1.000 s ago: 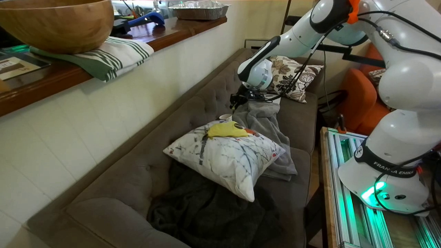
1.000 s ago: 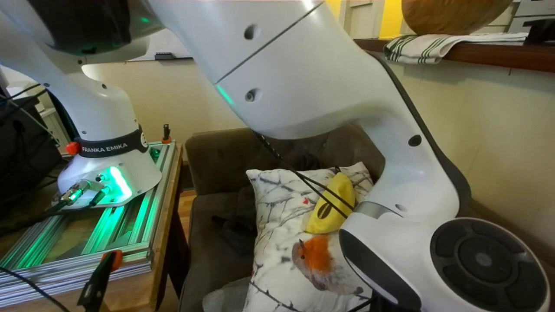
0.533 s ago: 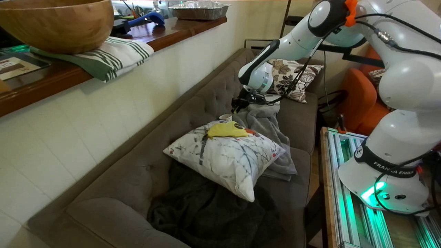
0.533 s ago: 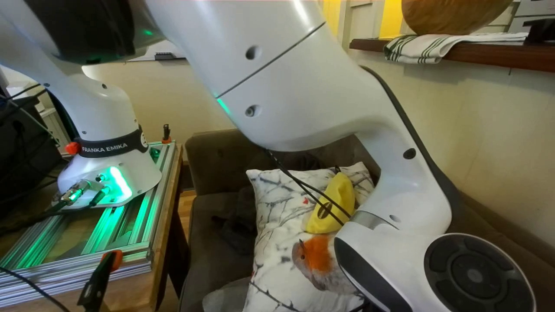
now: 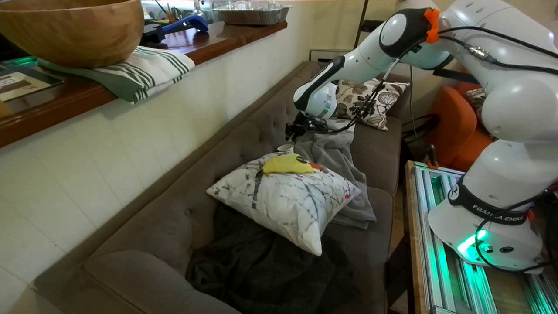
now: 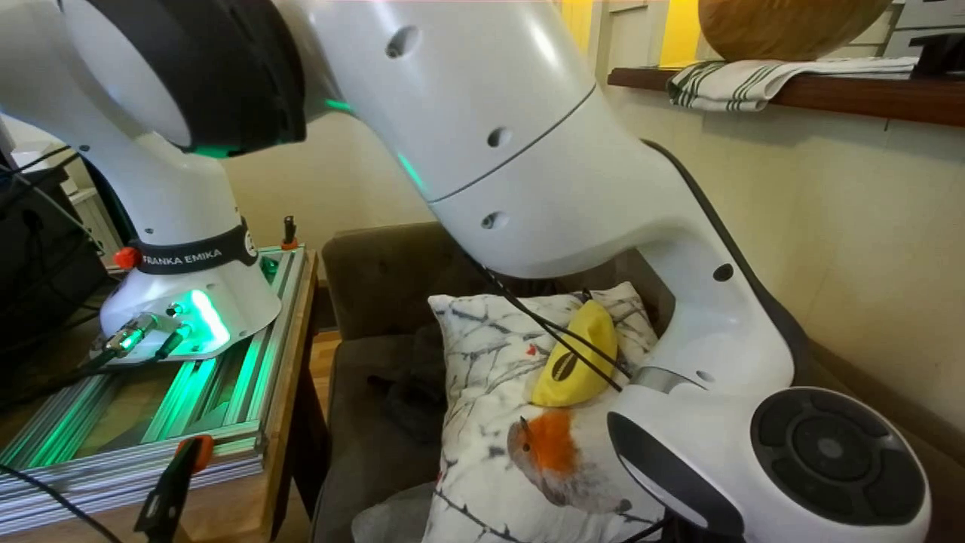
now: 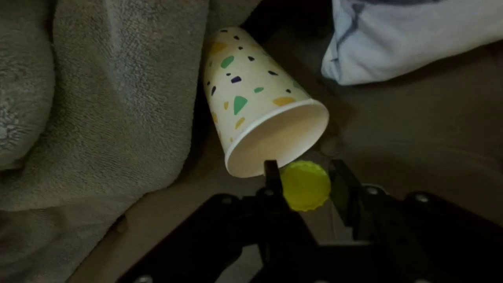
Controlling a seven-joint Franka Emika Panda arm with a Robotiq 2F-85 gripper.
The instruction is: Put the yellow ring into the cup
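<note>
The yellow ring looks like a round cap with a ridged edge. My gripper is shut on it, with a dark finger on each side. The paper cup is white with coloured flecks. Its open mouth faces the gripper, and the left fingertip overlaps its rim in the wrist view. In an exterior view the gripper is just above the cup, whose rim is up and lower part hidden behind the pillow. In the remaining exterior view the arm and frame edge hide gripper and cup.
A white patterned pillow bears a yellow banana-shaped plush beside the cup. A grey blanket lies on the cup's other side. The sofa backrest rises behind. A dark blanket lies in front.
My gripper has shifted left and slightly down in an exterior view, to over the cup. The arm's upper links have moved with it. The cup, pillow and plush have not moved.
</note>
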